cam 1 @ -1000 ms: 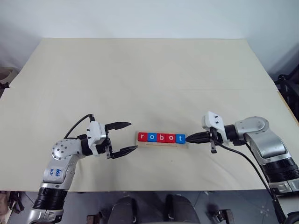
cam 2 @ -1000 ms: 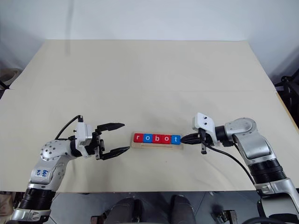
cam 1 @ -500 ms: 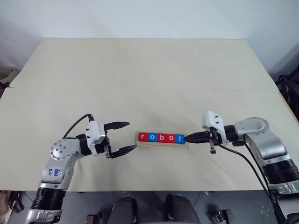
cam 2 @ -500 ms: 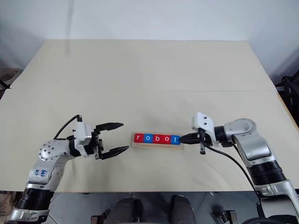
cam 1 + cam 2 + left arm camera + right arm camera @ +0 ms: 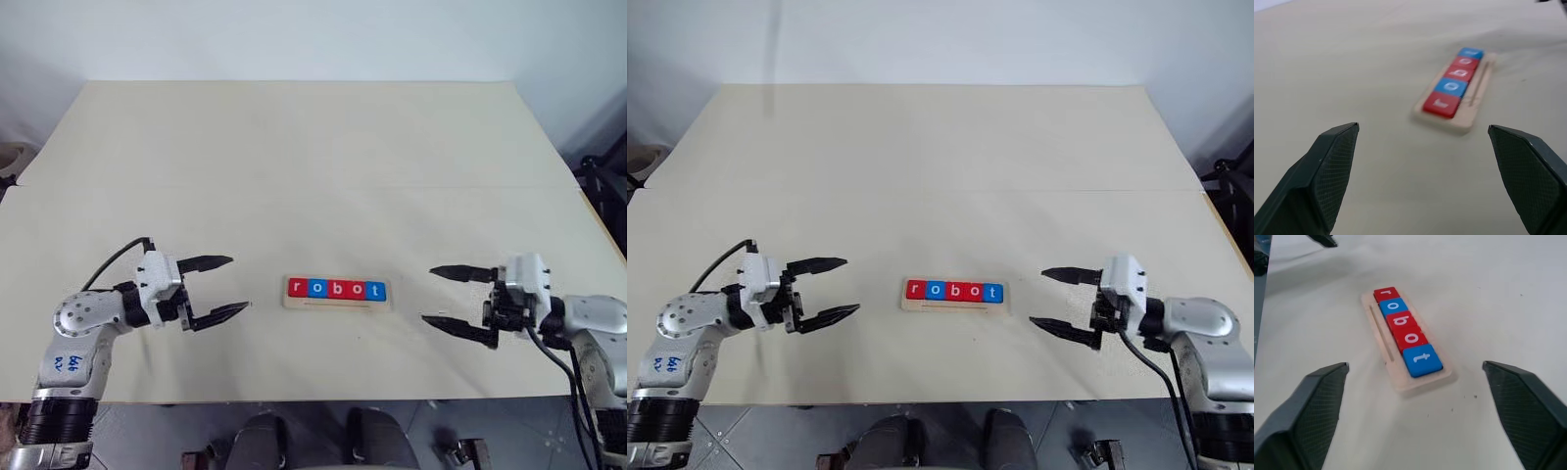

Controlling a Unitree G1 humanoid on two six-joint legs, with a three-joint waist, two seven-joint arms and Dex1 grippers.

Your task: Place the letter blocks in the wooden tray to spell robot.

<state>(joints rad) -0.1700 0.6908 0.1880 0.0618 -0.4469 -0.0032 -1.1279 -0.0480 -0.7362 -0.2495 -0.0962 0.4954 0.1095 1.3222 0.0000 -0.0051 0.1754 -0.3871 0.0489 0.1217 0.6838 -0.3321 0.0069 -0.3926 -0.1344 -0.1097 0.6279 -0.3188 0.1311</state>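
Left eye view: the five small red and blue letter blocks (image 5: 337, 289) are seen spelling "robot" in the pale wooden tray (image 5: 337, 305) near the worktop's front edge, so the task looks finished. The right gripper (image 5: 451, 298), earlier pressed shut against the blue t, is now drawn back with fingers spread; the left gripper (image 5: 217, 287), fingers spread, is also withdrawn.

The wooden tray (image 5: 337, 299) lies on the table (image 5: 313, 166) near its six o'clock edge, midway across, running from nine to three o'clock. The five letter blocks (image 5: 337, 289) sit in the tray in one touching row along its twelve o'clock side, reading r, o, b, o, t from nine to three. The left gripper (image 5: 217, 288) is at the tray's nine o'clock, well apart; the right gripper (image 5: 438, 295) at its three o'clock, likewise apart.
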